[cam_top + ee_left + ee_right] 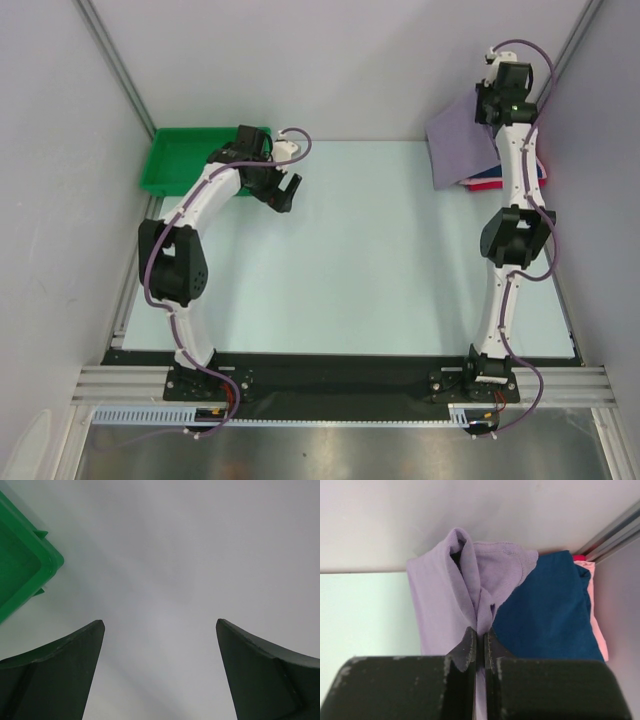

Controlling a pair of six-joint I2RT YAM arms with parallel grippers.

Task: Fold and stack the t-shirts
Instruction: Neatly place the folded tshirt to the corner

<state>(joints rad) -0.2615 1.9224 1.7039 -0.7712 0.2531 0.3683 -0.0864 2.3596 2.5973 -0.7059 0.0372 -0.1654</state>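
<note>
One green tray [178, 165] is sitting on one pale table [380, 260]. Four t-shirts [460, 150] are lying together well to the right of the tray: one lavender t-shirt [440, 600], one navy t-shirt [545, 615], one pink t-shirt and one red t-shirt [485, 186]. Two robot arms are reaching out, the left arm [200, 200] just beside the tray and the right arm [512, 170] well apart from it.

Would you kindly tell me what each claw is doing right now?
Left claw: open, empty.
Right claw: shut on the lavender t-shirt.
</note>
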